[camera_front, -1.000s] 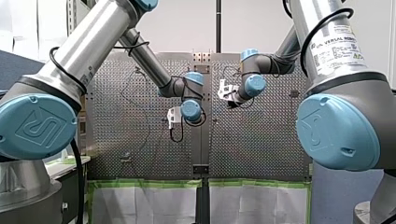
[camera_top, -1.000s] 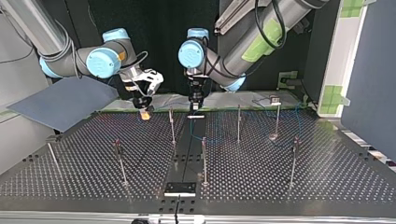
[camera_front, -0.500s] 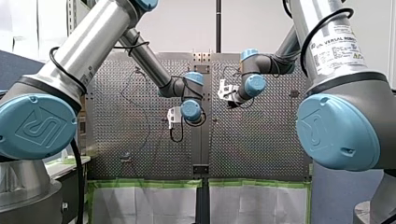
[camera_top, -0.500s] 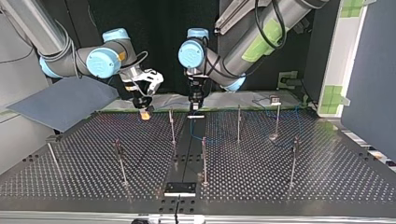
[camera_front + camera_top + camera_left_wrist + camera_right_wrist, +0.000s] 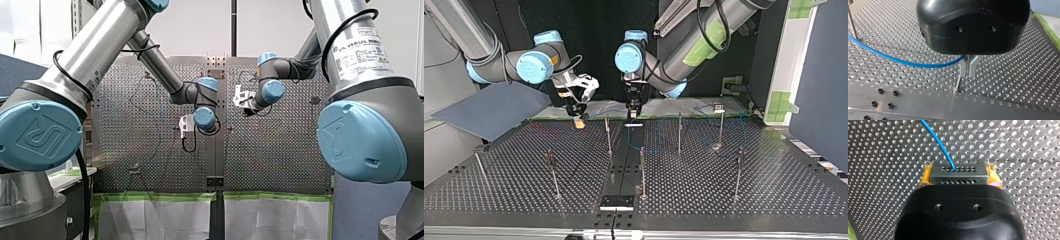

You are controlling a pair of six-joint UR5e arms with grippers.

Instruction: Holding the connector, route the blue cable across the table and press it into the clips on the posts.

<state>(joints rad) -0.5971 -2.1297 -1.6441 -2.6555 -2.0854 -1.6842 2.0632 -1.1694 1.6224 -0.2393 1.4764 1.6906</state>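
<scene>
In the top view my right gripper (image 5: 580, 120), the connector (image 5: 958, 172) between its fingers, hangs over the table's (image 5: 774, 190) far edge, left of my left gripper (image 5: 633, 116), whose fingers pinch the cable (image 5: 898, 59), with the posts (image 5: 642, 170) standing nearer, spread across the table.

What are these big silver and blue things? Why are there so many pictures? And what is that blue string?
They are two robot arms at a metal table full of little holes. One picture looks from behind the arms, one from across the table, and two come from cameras on the arms' wrists. Thin posts stand on the table. The blue string is a cable. The right gripper, with yellow pads, squeezes the grey connector at the cable's end. The left gripper has its metal fingers pinched on the cable farther along.
</scene>
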